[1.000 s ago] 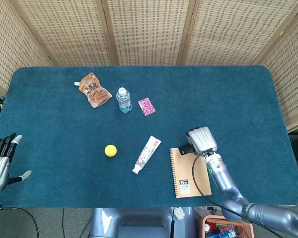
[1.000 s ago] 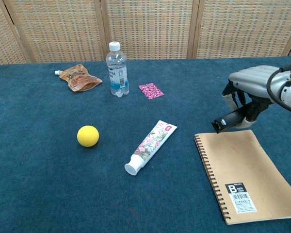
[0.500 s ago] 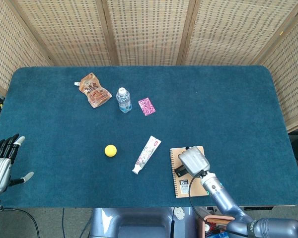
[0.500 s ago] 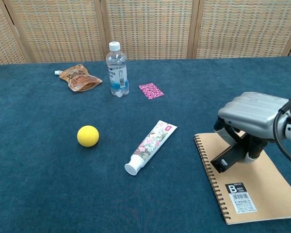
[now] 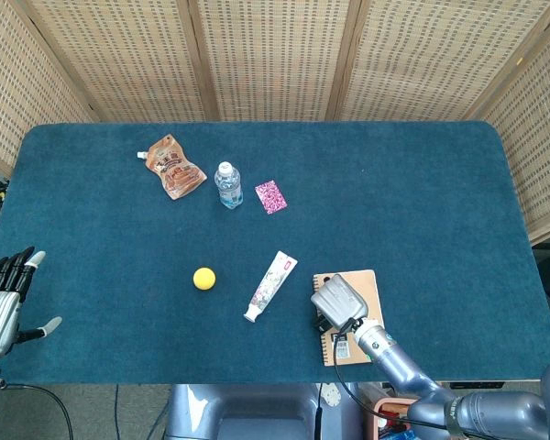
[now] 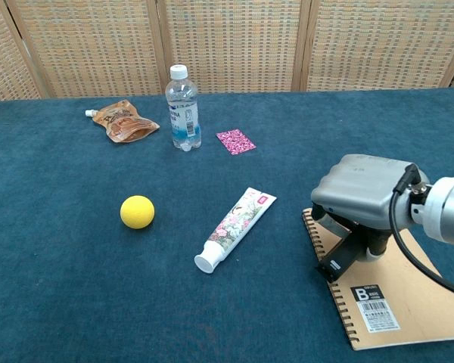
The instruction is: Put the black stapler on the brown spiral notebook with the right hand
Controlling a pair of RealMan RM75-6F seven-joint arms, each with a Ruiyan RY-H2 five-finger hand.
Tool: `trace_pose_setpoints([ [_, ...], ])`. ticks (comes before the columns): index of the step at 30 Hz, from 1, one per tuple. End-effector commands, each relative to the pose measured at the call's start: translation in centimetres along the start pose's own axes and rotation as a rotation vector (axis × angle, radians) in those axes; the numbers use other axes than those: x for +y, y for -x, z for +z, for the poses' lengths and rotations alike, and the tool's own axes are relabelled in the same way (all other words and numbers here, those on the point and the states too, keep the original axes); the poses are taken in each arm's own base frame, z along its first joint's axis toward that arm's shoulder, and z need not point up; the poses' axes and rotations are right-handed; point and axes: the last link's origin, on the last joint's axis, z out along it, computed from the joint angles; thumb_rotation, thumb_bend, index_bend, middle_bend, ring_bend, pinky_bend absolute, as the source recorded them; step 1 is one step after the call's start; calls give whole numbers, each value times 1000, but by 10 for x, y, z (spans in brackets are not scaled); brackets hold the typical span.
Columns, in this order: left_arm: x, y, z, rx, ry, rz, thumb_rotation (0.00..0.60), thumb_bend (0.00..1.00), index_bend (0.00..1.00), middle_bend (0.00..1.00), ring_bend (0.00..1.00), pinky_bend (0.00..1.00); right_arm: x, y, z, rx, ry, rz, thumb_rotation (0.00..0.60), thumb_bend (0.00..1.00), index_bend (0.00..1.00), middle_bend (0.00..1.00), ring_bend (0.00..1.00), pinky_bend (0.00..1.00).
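One right hand (image 6: 361, 198) grips the black stapler (image 6: 340, 259) over the brown spiral notebook (image 6: 408, 291).

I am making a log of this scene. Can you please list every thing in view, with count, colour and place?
stapler: 1, black, held over the notebook's left edge
notebook: 1, brown, front right of table
tube: 1, white with pink print, left of the notebook
ball: 1, yellow, front left of centre
bottle: 1, clear, upright at the back
pouch: 1, brown, left of the bottle
card: 1, pink, right of the bottle
table: 1, blue cloth
left hand: open, at the table's left edge
right hand: holds the stapler
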Motion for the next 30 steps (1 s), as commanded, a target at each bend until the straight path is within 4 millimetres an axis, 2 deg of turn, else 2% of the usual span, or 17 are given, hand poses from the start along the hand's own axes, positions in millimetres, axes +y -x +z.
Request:
trace_pose_setpoints([
  [1,0,0,0,1,0,0,600,156,0,0,0,0,3,-4,1,-5,3,-13,600,167,743,640,479,622],
  [9,0,0,0,-1,0,2,600,156,0,0,0,0,5,-4,0,-46,-28,-85,600,168,746,642,479,622],
  [20,0,-1,0,6,0,3,600,157,0,0,0,0,-11,-5,-2,-86,-119,-229,600,168,748,645,479,622],
  [26,-1,-1,0,7,-4,0,600,156,0,0,0,0,-12,-12,0,-74,-102,-249,600,164,748,642,478,608],
  [30,-1,-1,0,9,-1,2,600,156,0,0,0,0,-7,-18,1,-54,-73,-287,600,162,737,548,388,529],
])
